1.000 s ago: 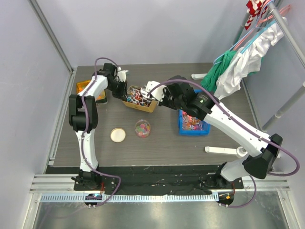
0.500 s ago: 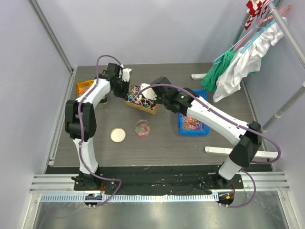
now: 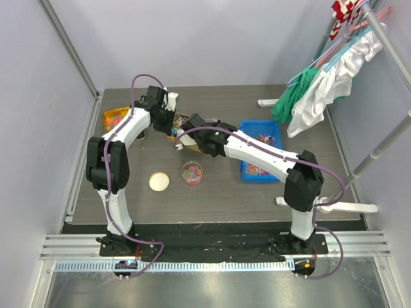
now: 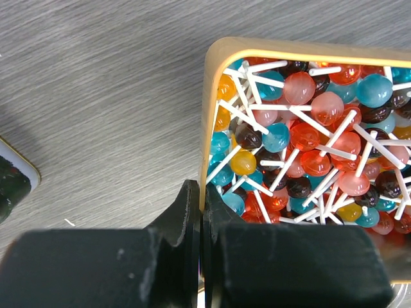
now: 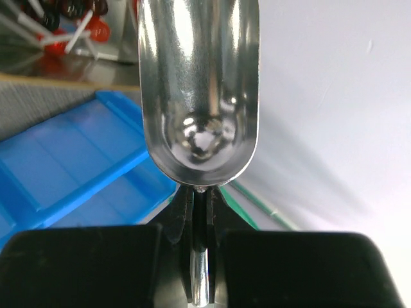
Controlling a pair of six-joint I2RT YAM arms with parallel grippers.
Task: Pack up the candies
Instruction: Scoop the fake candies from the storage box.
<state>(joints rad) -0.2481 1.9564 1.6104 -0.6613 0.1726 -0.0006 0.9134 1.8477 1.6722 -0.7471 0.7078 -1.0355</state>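
Just this side of the wooden tray (image 4: pixel 210 115), the open tub (image 3: pixel 192 172) holds some candies (image 3: pixel 191 171). My left gripper (image 4: pixel 200 208) is clamped on the tray's wall. My right gripper (image 5: pixel 200 205), gripping the empty scoop (image 5: pixel 199 83), has come lower beside the tray, so scooping lollipops (image 4: pixel 308 141) looks next.

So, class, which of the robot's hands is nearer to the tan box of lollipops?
Left. The left hand is shut on the wall of the tan box, touching it. The right hand holds a metal scoop; the box lies beyond the scoop's far end, off to one side.
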